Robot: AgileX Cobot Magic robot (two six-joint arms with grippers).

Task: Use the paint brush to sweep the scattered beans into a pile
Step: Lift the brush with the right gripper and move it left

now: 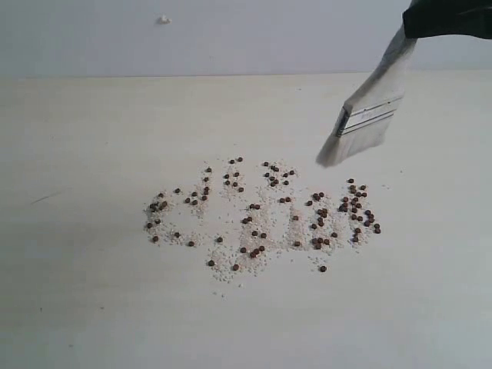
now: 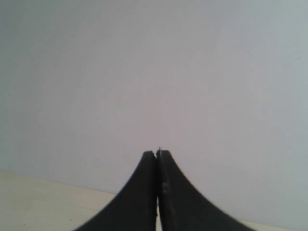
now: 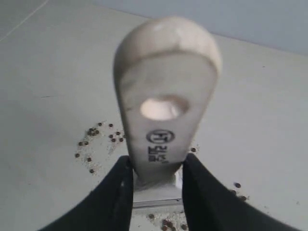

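Exterior view: the beans (image 1: 261, 215) lie scattered in a wide band across the middle of the pale worktop (image 1: 92, 307), in loose clusters mixed with whitish grains (image 1: 231, 269). They are densest at the right end of the band.

The paint brush (image 1: 369, 115) hangs tilted in the upper right of the frame. Its bristles (image 1: 342, 147) point down and to the left, and its handle runs up to the black right end effector (image 1: 430, 19) at the top right corner. The bristle tips sit just beside the upper right edge of the bean band. They are blurred, so I cannot tell whether they touch the worktop.

Right wrist view: the right end effector (image 3: 156, 168) is clamped narrowly on the wooden handle (image 3: 166, 72), one finger on each side just above the silver ferrule (image 3: 156, 195). The hole (image 3: 159, 108) in the handle's end faces the camera, and beans (image 3: 94, 132) show on the worktop beyond.

Left wrist view: the left end effector (image 2: 157, 155) has its fingers pressed together with nothing between them, facing a plain grey wall (image 2: 154, 57).
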